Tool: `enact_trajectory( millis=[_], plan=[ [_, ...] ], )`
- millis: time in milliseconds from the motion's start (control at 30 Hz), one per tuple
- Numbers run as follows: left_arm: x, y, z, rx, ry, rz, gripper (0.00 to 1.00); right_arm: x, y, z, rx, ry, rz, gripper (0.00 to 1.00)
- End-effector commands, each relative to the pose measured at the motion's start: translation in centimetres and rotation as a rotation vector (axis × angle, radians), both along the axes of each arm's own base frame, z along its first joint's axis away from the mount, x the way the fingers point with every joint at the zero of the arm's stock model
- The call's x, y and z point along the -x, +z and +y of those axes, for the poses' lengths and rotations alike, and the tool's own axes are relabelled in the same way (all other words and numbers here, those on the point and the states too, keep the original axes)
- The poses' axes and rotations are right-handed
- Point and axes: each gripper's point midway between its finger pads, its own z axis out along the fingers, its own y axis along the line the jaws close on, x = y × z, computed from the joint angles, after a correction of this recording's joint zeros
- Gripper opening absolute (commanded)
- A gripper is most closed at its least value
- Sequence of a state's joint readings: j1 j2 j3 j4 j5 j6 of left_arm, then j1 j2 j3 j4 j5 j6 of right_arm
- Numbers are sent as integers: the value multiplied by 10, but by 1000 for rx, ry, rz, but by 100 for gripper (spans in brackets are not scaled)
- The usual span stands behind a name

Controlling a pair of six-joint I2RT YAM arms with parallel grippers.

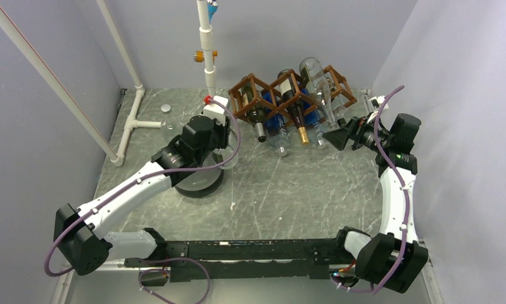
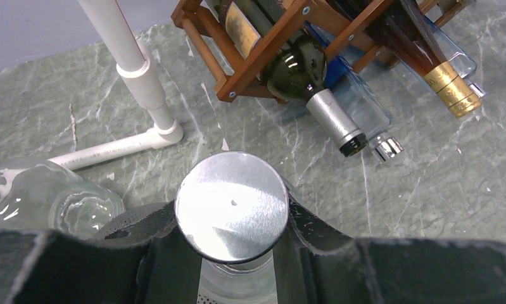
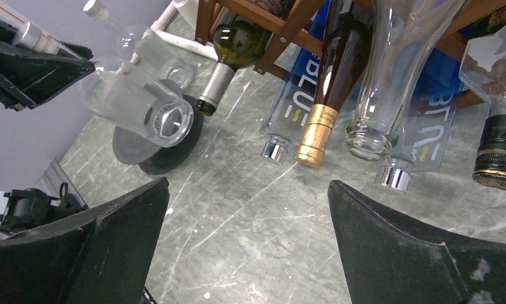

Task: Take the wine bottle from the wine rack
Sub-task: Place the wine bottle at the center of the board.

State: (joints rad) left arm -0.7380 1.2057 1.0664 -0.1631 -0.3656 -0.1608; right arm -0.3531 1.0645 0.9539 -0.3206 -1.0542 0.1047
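The brown wooden wine rack (image 1: 288, 94) stands at the back of the table with several bottles lying in its cells, necks toward me. A clear glass wine bottle (image 3: 142, 104) is off the rack, tilted above a black round disc (image 3: 155, 149). My left gripper (image 2: 232, 206) is shut on its neck just under the silver cap (image 2: 231, 202). My right gripper (image 3: 247, 183) stands open over bare table in front of the rack's right half, with nothing between its fingers.
In the rack lie a dark green bottle with a silver neck (image 2: 329, 117), a brown bottle with gold foil (image 3: 329, 95), blue-lettered clear bottles (image 3: 294, 95) and an open clear bottle (image 3: 389, 76). Another clear bottle (image 2: 47, 196) stands left, beside a white pipe stand (image 1: 207, 50).
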Motion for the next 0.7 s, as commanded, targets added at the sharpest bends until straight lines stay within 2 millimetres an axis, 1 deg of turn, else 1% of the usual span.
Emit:
enact_trajectory(
  millis=[0, 233, 333, 433, 667],
  plan=[
    [-23, 116, -2, 215, 6, -298, 0, 0, 9, -1, 24, 2, -54, 99],
    [-57, 125, 11, 217, 36, -345, 0, 0, 10, -1, 28, 1, -59, 99],
    [-69, 133, 11, 230, 21, -364, 0, 0, 10, -1, 28, 1, -59, 99],
    [-79, 135, 12, 225, 16, -373, 0, 0, 10, -1, 28, 0, -59, 99],
    [-103, 129, 16, 202, -2, -388, 0, 1, 10, -1, 30, 1, -61, 99]
  ],
)
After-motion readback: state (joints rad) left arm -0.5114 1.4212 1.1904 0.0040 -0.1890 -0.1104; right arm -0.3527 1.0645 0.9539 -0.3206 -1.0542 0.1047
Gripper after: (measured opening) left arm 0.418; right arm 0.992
